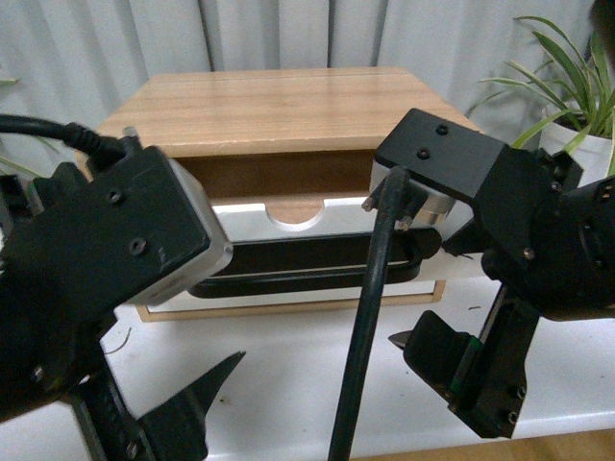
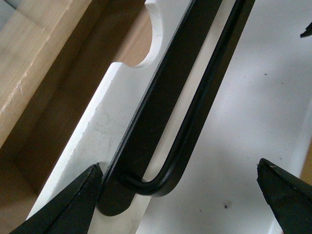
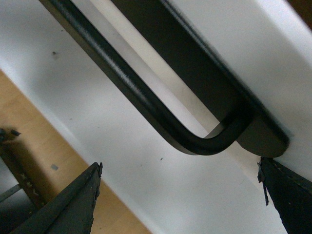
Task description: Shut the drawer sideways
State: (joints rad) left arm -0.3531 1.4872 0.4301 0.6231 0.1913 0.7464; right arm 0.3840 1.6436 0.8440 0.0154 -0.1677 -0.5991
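The drawer [image 1: 336,213] has a white front, a semicircular notch [image 1: 293,213] in its top edge and a long black bar handle [image 1: 298,261]. It stands pulled out a little from the wooden cabinet [image 1: 279,101]. My left gripper [image 1: 183,394] is open in front of the handle's left end. In the left wrist view the gripper [image 2: 178,168] has that end of the handle [image 2: 195,97] between its fingers, with one fingertip [image 2: 87,190] by the drawer front [image 2: 112,112]. My right gripper [image 1: 452,327] is open by the handle's right end. That end [image 3: 126,83] shows above the gripper [image 3: 179,165] in the right wrist view.
The cabinet stands on a white table [image 1: 307,365], whose front edge and the wooden floor [image 3: 29,126] show in the right wrist view. A potted plant [image 1: 567,96] stands at the right, close to my right arm. A grey curtain [image 1: 288,34] hangs behind.
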